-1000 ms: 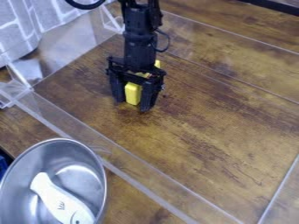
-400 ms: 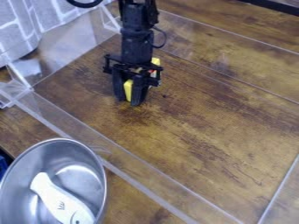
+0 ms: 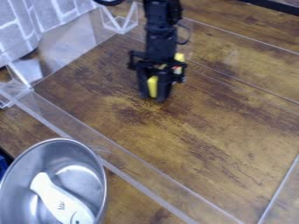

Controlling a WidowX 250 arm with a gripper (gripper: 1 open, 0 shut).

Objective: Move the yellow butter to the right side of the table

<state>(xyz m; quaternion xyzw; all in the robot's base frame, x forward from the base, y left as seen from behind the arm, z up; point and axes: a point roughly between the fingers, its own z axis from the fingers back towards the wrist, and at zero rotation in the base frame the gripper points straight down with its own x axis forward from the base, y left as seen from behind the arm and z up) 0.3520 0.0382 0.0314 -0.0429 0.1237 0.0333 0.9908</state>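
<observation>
The yellow butter point(image 3: 153, 85) is a small bright yellow block held upright between the black fingers of my gripper point(image 3: 158, 90), which is shut on it. The gripper points steeply down over the middle of the dark brown wood-grain table point(image 3: 222, 114), with the butter's lower end just off the surface or barely touching; I cannot tell which. The black arm rises toward the top edge of the camera view. Most of the butter is hidden by the fingers.
A steel bowl point(image 3: 52, 188) with a white utensil point(image 3: 56, 199) in it sits at the lower left, outside the table's clear plastic rim point(image 3: 140, 166). A pale cloth with a brick-like line pattern hangs at the upper left.
The gripper closed on the yellow butter, then carried it to the right and farther back across the table, lifting slightly.
</observation>
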